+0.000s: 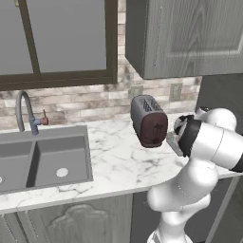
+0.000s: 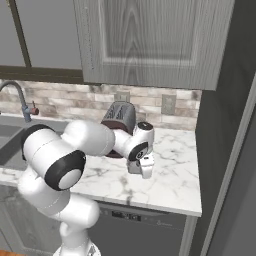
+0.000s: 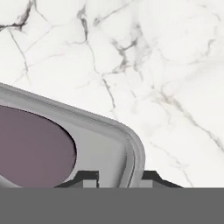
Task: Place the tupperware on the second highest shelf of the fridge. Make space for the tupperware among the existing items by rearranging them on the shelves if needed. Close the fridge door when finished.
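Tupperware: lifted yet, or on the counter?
Cannot tell. In the hand view the tool is shut on the tupperware rim, counter beyond.

My gripper [image 3: 117,177] has matt dark fingertips, set either side of the tupperware [image 3: 103,144] rim, which looks like smooth grey plastic with a dull sheen. Beyond it the counter [image 3: 166,57] is polished white marble with grey veins. Behind my arm the toaster [image 1: 148,120] shows brushed metal sides and a glossy dark red front. Overhead, the cupboard [image 2: 150,40] is matt grey grained wood.
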You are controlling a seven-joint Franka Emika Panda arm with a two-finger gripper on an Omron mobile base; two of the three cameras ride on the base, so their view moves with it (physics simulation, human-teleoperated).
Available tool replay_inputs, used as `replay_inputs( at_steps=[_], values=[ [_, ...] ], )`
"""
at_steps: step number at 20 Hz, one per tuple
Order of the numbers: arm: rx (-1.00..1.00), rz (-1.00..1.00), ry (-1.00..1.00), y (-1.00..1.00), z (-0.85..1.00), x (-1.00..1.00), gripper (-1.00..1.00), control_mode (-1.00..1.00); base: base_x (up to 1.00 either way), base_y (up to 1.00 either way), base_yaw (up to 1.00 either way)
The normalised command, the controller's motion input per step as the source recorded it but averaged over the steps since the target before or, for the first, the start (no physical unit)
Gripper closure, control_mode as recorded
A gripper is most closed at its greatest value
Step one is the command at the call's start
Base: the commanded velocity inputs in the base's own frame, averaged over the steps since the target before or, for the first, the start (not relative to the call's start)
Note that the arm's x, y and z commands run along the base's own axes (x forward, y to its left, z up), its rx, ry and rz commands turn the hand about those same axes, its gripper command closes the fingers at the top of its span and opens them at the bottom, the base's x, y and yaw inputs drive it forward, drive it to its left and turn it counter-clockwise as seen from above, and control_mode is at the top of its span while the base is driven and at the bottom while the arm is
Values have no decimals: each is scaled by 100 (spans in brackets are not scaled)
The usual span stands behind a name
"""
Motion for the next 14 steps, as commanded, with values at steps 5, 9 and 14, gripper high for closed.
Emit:
replay_inputs(
  at_steps=[5,9,14],
  values=[
    [1,-15,-21,-1,41,-100,100,-100,0,0,0],
    [0,-8,-23,12,88,-98,100,-100,0,0,0],
    [-2,-2,-23,42,100,-81,100,-100,0,0,0]
  ],
)
